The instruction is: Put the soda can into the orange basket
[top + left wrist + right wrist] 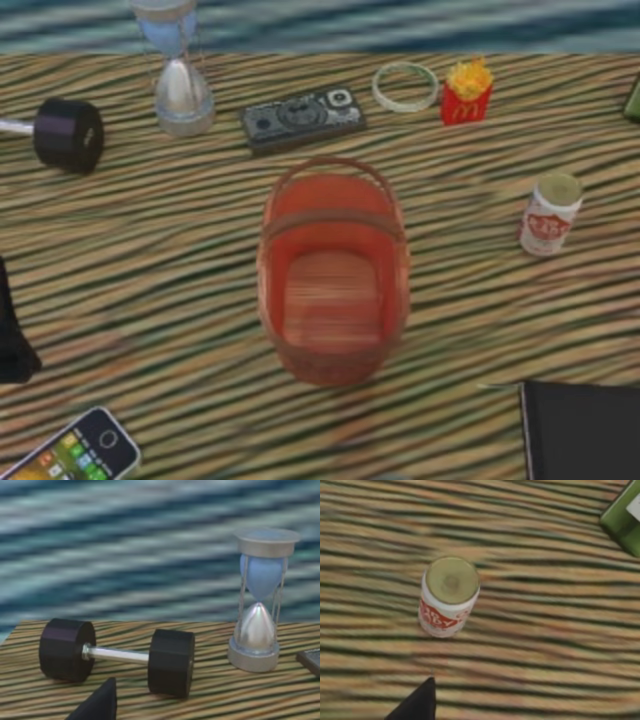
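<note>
The small white-and-silver soda can (549,214) with red markings and a dull gold top stands upright on the striped woven worktop (150,280), toward the right side; well apart to its left, mid-worktop, sits the oval orange-red woven basket (333,270) with its arched handle; a red fries box (467,92) lies farther back; only a dark tip of the right end effector (417,705) shows near the can, so I cannot tell its opening; the left end effector (100,704), near the black dumbbell (116,655), is likewise unclear.

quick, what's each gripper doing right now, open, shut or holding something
Left gripper: cannot be told; only a dark tip shows, near the dumbbell.
Right gripper: cannot be told; only a dark tip shows, near the soda can, not holding it.
</note>
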`<state>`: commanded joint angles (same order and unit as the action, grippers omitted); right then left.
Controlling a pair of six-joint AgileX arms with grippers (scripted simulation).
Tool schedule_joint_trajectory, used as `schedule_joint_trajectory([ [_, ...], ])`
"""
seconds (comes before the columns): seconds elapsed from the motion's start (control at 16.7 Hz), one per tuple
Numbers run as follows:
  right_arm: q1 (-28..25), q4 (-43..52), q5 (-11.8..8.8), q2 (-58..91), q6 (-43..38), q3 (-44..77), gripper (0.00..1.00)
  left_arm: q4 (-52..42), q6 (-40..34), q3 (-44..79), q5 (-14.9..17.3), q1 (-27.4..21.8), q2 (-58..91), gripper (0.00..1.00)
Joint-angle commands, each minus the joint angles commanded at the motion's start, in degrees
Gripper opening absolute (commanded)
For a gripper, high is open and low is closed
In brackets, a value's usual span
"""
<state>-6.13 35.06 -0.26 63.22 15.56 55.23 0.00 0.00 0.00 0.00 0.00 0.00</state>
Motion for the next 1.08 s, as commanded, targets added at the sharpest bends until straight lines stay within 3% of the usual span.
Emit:
schedule_joint_trajectory([
  [0.6, -4.11, 28.57, 0.73, 56.45, 12.51, 46.73, 1.0, 0.0, 0.0, 0.0, 0.0, 0.0, 0.0, 1.0],
  [0.84, -5.29, 34.13, 0.56, 66.94, 15.13, 55.38, 1.0, 0.0, 0.0, 0.0, 0.0, 0.0, 0.0, 1.0],
  [1.08, -5.51, 35.03, 0.5, 68.56, 15.57, 56.7, 1.0, 0.0, 0.0, 0.0, 0.0, 0.0, 0.0, 1.0],
])
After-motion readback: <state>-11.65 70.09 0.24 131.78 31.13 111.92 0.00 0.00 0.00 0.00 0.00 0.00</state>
